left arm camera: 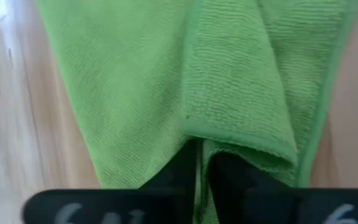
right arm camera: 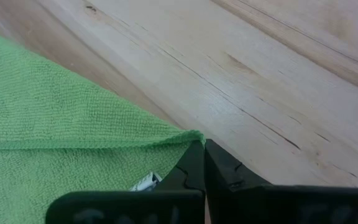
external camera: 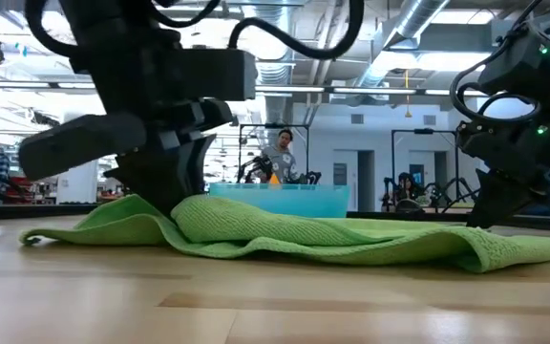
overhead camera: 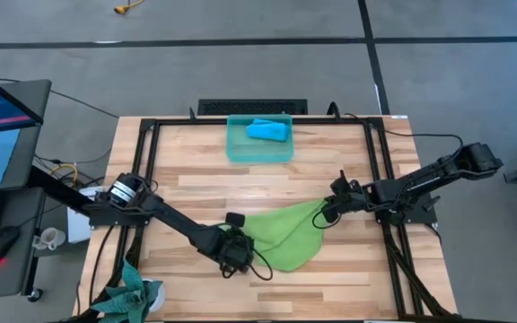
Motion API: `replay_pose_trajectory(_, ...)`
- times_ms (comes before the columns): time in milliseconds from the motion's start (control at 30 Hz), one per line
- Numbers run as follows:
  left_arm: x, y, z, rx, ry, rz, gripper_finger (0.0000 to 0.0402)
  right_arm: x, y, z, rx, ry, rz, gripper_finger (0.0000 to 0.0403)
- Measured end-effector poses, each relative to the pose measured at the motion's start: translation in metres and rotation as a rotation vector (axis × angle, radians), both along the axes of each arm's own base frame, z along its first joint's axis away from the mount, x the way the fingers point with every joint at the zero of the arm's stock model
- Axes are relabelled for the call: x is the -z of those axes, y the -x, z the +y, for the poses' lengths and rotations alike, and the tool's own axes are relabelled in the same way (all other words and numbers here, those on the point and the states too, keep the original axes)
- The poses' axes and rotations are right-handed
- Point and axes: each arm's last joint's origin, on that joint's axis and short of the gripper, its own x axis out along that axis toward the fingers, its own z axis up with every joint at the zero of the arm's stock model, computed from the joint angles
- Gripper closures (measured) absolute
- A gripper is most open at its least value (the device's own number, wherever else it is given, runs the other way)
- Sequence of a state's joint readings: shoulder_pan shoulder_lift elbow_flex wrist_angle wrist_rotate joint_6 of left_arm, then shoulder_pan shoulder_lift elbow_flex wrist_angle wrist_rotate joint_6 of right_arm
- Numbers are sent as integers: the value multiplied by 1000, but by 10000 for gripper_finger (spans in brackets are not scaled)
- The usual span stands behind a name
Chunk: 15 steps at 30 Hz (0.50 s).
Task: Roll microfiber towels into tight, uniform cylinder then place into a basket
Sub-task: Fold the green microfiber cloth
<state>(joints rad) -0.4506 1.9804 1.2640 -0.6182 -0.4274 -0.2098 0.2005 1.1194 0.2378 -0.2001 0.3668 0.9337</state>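
From above, I see my two dark arms reaching in over a pale wooden surface (overhead camera: 330, 278). The lime green towel (overhead camera: 290, 235) lies spread and rumpled between them, near the front edge. My left hand (overhead camera: 236, 251) sits at the towel's left edge, and my right hand (overhead camera: 328, 213) is at its upper right corner.

My left wrist view adds what the overhead picture cannot: a folded hem of the green towel (left arm camera: 241, 93) runs down between my two dark fingers (left arm camera: 176, 171), which are pinched together on the cloth. My right wrist view shows that hand's fingers (right arm camera: 225, 171) pressed together on the very tip of the towel's corner (right arm camera: 188, 135), with bare wood beyond (a small white tag peeks out of the cloth beside them).

The table-level view shows the towel (external camera: 332, 234) as a low, wrinkled mound lying on the wood, humped highest beside my left hand (external camera: 175, 186). My right hand (external camera: 499, 205) comes down at its far end.

Only the overhead view shows inside the basket (overhead camera: 260, 154), a translucent teal tub at the back of the surface, well apart from the green towel. The blue towel (overhead camera: 268, 131) lies in it as a short bundle. From table level the basket (external camera: 280, 201) is only a teal band behind the green cloth.
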Motion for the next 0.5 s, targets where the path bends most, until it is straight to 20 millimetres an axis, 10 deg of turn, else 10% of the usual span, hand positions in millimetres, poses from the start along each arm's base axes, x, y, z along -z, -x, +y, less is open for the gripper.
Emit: replay_pose_trajectory(500,-43,-16,2,-21,-50,8,253,0,0,0,0,0,0,389)
